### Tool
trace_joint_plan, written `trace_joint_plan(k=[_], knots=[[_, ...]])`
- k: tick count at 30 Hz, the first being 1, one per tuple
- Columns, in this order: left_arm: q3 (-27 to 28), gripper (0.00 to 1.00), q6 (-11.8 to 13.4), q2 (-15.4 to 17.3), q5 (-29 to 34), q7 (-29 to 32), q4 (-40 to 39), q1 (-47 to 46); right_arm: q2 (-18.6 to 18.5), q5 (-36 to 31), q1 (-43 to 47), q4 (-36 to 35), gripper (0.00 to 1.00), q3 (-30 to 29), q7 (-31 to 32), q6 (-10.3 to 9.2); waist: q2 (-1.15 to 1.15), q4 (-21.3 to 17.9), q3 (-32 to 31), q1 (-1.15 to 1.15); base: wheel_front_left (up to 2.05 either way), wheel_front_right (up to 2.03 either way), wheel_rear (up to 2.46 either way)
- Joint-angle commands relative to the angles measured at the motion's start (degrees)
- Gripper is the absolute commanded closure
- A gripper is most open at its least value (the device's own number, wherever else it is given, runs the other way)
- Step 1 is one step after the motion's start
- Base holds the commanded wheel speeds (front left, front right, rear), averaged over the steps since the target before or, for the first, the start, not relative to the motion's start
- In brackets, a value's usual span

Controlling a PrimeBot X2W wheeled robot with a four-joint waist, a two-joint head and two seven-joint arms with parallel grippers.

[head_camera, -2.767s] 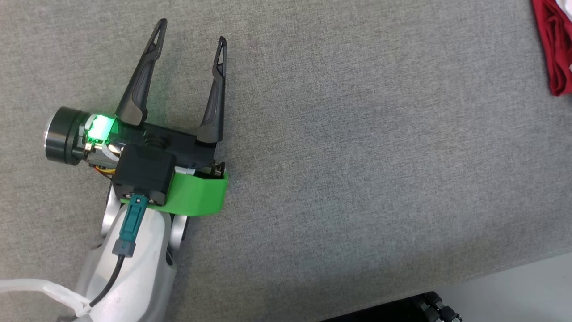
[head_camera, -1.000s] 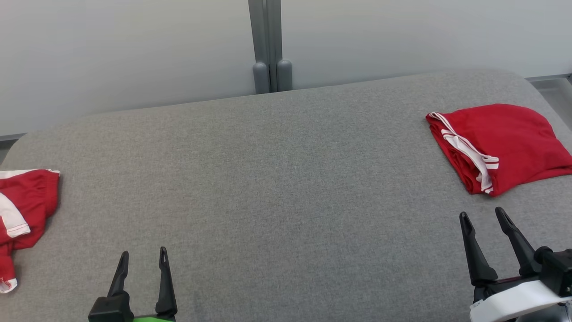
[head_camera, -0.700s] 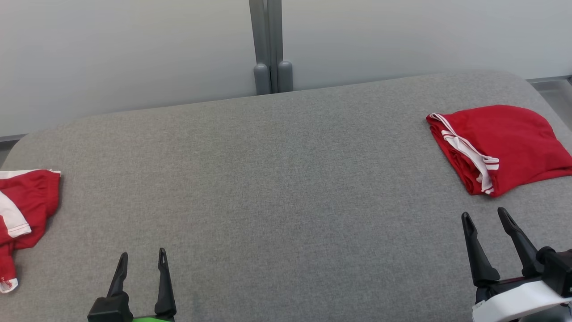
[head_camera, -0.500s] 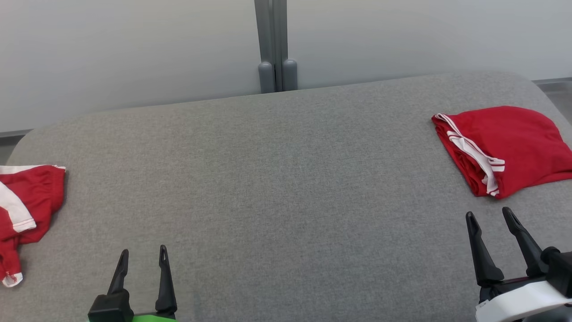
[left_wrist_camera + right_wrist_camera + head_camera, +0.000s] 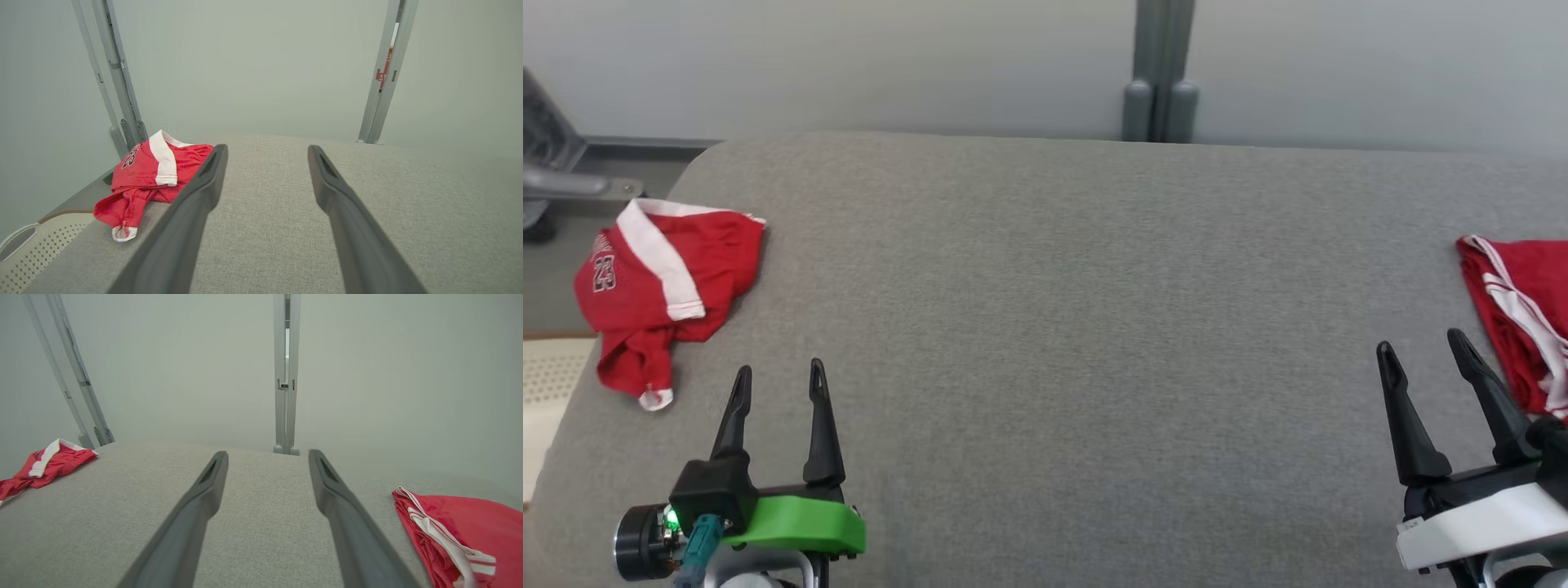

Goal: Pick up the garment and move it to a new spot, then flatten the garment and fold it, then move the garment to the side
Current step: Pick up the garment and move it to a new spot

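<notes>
A crumpled red garment (image 5: 662, 286) with white bands and the number 23 lies at the left end of the grey fabric table (image 5: 1054, 327), partly over its edge. My left gripper (image 5: 779, 369) hovers just right of and nearer than it, open and empty. The left wrist view has that garment (image 5: 151, 171) to the left of the open left gripper (image 5: 267, 148). A second red garment (image 5: 1523, 318) with white stripes lies folded at the right edge. My right gripper (image 5: 1419, 341) is open and empty just left of it. From the right wrist, the right gripper (image 5: 268, 453) points between the folded garment (image 5: 461, 531) and the crumpled one (image 5: 45, 465).
A pale wall with a grey post (image 5: 1158, 73) runs behind the table. A white perforated basket (image 5: 24, 253) sits below the table's left end, under the crumpled garment. The wide middle of the grey surface lies between the two garments.
The head camera has swung to the left, so the whole picture has shifted right. More of the crumpled garment now shows, and the folded one is cut by the right edge. Both grippers stay open.
</notes>
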Motion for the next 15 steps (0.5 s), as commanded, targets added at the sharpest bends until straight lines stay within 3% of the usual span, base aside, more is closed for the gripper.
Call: trace_joint_plan(k=[1, 8, 15], knots=[[0.5, 0.00, -0.3, -0.3, 0.4, 0.0, 0.1, -1.2, -0.5, 0.0, -0.9, -0.6, 0.00, 0.0, 0.4, -0.09, 0.00, 8.3, 3.4, 0.00, 0.00, 0.00, 0.00], [3.0, 0.00, -1.5, -1.9, 0.8, 0.0, 0.7, -3.0, -2.4, -0.6, -2.8, -2.3, 0.00, 1.0, 1.5, -0.09, 0.00, 15.0, 5.5, 0.00, 0.00, 0.00, 0.00], [5.1, 0.00, -2.4, -3.4, 1.1, 0.0, 1.4, -5.7, -4.1, -0.6, -4.7, -5.1, 0.00, 0.9, 3.6, -0.09, 0.00, 17.0, 9.8, 0.00, 0.00, 0.00, 0.00]])
